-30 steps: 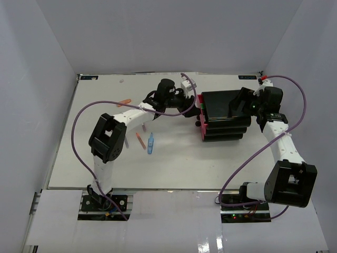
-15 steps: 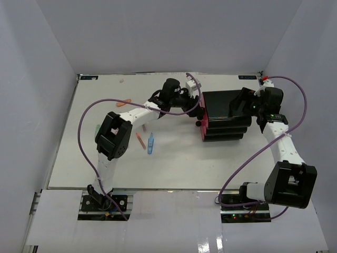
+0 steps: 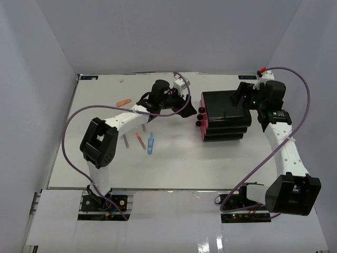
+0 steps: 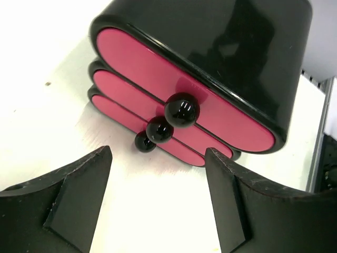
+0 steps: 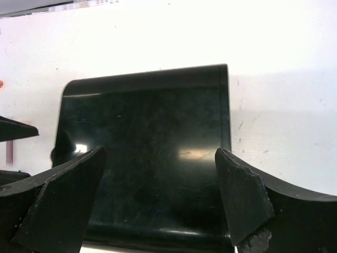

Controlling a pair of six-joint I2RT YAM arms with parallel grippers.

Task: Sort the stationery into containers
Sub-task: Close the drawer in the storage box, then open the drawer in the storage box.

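Top external view, largest first: white table (image 3: 174, 163) under everything. Next, black three-tier cabinet (image 3: 226, 108), squarely ahead of the left gripper (image 3: 185, 103) and directly beneath the right gripper (image 3: 240, 96).

Left gripper levelled at the cabinet's front, near it but apart from it, jaws spread wide with nothing between them. Same spread on the left wrist view: left fingers (image 4: 79, 195) framing bare table, cabinet front just beyond their tips.

Right gripper poised over the cabinet's top, jaws likewise spread and empty. On the right wrist view, right fingers (image 5: 63, 200) wide apart, glossy black top filling the gap beyond them. Contact with that top: cannot tell.

Then the magenta drawers (image 4: 158, 68) — three, stacked, all pushed in flush, faces turned toward the left gripper. Round black knobs (image 4: 181, 109), one per drawer, lined up a little past the left fingertips and clear of them.

Smallest — the stationery, loose on the table behind the left gripper, back along its arm:
- Orange pen (image 3: 124, 101) well behind the gripper, on one side of the forearm.
- Light-blue piece (image 3: 150, 143) on the other side, with a salmon pen (image 3: 140, 140) just beside it.
- Pale pen (image 3: 126, 141) a little further out.

All well apart from both grippers and from the cabinet.
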